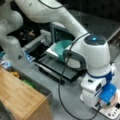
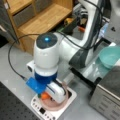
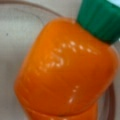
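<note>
Orange toy carrot (image 3: 65, 70) with green top, glossy highlights. Pale pink plate (image 2: 56, 103) under it. White scale base (image 2: 53, 113) with dark buttons. White arm, blue-lit dark cap (image 2: 46, 40), blue band and blue block (image 2: 36, 85) at wrist. Teal bowl (image 2: 110, 56). Black tray (image 1: 60, 67). Light wood shelf (image 2: 42, 17). Grey tabletop (image 1: 67, 100). Black cable (image 1: 61, 85).

You see a glossy, smooth plastic carrot (image 3: 66, 67) on what looks like a matt pinkish plate (image 2: 65, 100) beside the wooden shelf (image 2: 42, 18).
</note>
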